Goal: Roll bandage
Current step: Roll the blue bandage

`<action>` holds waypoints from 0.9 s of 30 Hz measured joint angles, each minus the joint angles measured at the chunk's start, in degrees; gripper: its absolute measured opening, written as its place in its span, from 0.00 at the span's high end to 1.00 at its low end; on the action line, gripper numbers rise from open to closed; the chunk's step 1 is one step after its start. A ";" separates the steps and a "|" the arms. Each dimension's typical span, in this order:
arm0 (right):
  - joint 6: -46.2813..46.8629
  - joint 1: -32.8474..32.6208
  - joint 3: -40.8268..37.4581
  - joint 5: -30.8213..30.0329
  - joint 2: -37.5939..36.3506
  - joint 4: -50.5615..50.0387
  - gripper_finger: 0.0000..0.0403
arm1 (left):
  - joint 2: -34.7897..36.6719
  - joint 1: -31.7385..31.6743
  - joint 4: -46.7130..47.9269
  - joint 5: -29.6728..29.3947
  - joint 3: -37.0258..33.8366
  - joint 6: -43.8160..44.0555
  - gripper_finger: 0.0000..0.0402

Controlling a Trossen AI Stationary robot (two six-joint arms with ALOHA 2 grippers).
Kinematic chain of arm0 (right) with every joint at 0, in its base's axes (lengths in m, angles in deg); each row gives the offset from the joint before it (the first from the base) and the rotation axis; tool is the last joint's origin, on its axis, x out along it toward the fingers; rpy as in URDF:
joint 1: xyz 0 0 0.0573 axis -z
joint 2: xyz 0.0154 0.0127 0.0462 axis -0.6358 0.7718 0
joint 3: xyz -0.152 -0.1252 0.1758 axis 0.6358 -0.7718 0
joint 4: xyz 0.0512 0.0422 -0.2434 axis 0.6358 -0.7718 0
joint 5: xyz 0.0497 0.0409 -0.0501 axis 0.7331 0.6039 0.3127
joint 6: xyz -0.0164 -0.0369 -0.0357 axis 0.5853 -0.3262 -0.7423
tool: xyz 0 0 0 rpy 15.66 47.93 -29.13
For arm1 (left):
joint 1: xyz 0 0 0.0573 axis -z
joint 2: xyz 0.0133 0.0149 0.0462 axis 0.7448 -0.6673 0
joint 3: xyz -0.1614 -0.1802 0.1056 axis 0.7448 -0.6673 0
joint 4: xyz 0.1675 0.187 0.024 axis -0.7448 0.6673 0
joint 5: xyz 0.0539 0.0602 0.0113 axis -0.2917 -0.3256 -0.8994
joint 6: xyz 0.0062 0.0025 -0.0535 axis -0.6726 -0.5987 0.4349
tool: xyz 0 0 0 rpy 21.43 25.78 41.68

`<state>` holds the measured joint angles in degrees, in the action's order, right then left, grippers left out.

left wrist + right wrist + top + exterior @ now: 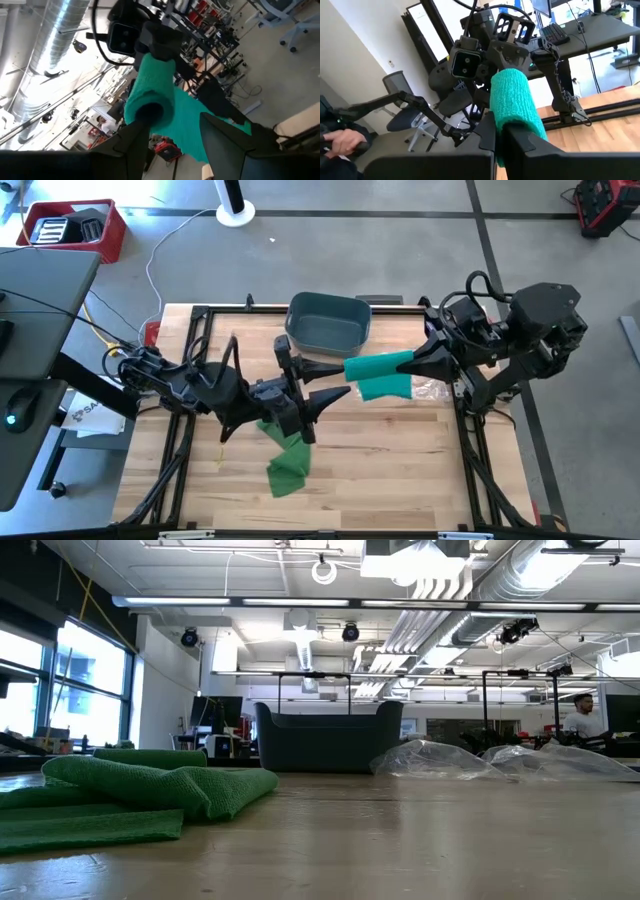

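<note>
Bandage roll (378, 367) clamped in shut right gripper (411, 364) near bin (327, 320) (presumably for winding), left gripper (338, 382) parted beside its end.

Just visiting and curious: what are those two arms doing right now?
Right tool shut on the bandage roll, held above the table. Left tool open at the roll's other end. Loose bandage tail hangs in the air. Nothing blocking.

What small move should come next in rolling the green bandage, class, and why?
Probably the right end effector, shut on the green cloth bandage roll, should turn to wind in more. The loose tail hangs above the wooden table, and the left end effector stands open at the roll's free end.
</note>
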<state>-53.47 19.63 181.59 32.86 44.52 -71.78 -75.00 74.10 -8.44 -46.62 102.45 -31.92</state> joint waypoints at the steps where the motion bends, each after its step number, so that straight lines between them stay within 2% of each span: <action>1: 0.73 0.14 0.01 -0.06 0.00 0.00 0.99 | 0.00 0.00 0.70 0.00 0.00 0.03 0.58; 11: 4.19 2.32 0.01 0.53 1.06 -0.27 0.99 | -0.34 -0.02 2.69 0.13 0.00 1.85 0.58; 19: 4.13 3.08 0.01 3.86 2.45 -1.57 0.99 | -0.91 -0.07 1.22 -0.18 -0.02 7.50 0.58; 23: 2.53 3.08 0.01 4.33 2.80 -1.59 0.99 | -0.92 -0.07 -0.05 -0.96 -0.02 12.33 0.65; 27: -0.98 3.05 0.01 4.40 2.91 -1.57 0.99 | -0.92 -0.11 -1.59 -1.71 -0.02 17.18 0.76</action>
<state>-54.45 22.68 181.59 37.26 47.42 -73.35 -75.91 73.99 -10.03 -48.33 102.43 -14.75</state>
